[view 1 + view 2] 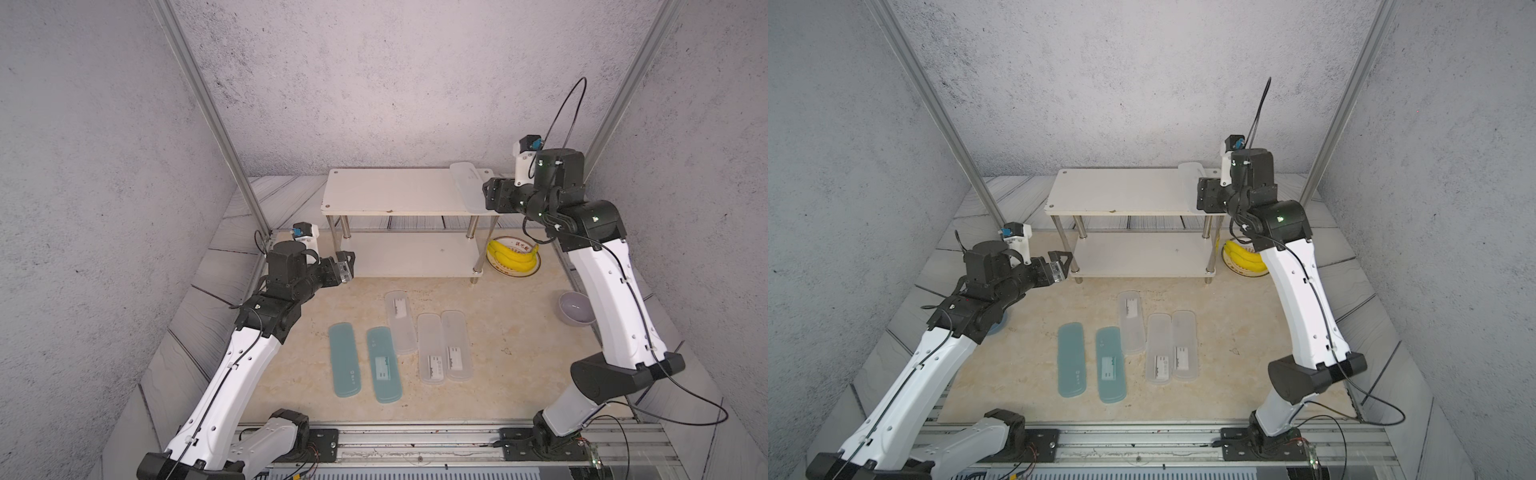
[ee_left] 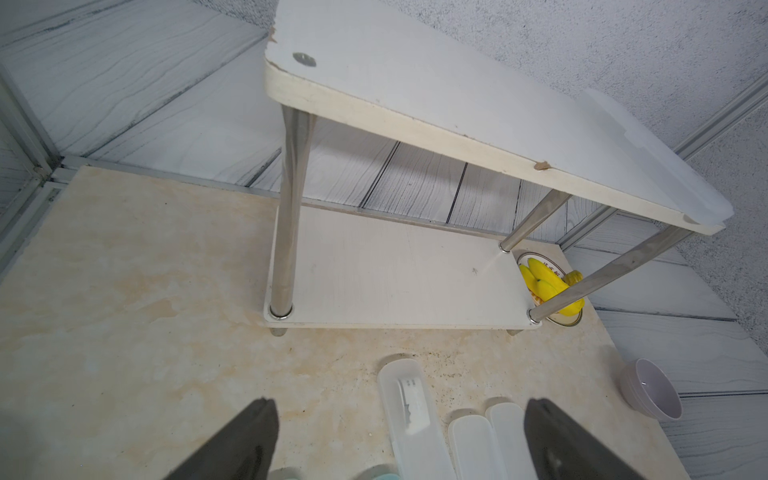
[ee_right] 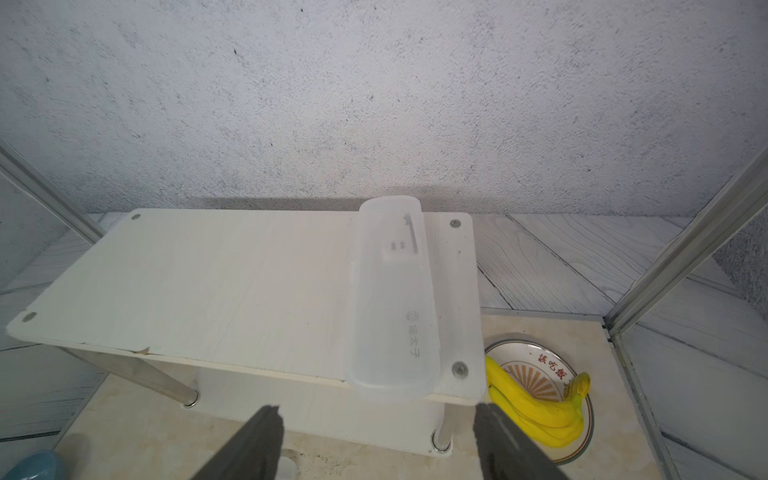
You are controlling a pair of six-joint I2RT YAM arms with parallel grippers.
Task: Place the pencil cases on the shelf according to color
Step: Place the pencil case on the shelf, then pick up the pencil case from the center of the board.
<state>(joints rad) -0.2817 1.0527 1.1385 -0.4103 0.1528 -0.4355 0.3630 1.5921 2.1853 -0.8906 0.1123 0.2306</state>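
Beige tabletop (image 1: 519, 353) | banana plate (image 3: 536, 374), lilac bowl (image 1: 575, 311) near shelf (image 1: 386, 191) | L jaws, R jaws apart, empty

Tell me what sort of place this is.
Most likely a robot test booth, not a home: left arm and right arm bolted to a metal rail, bare grey panel walls, and staged props like the shelf and banana.

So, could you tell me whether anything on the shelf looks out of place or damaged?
Yes: the white pencil case overhangs the front edge of the shelf's top board, and that edge has a chip.
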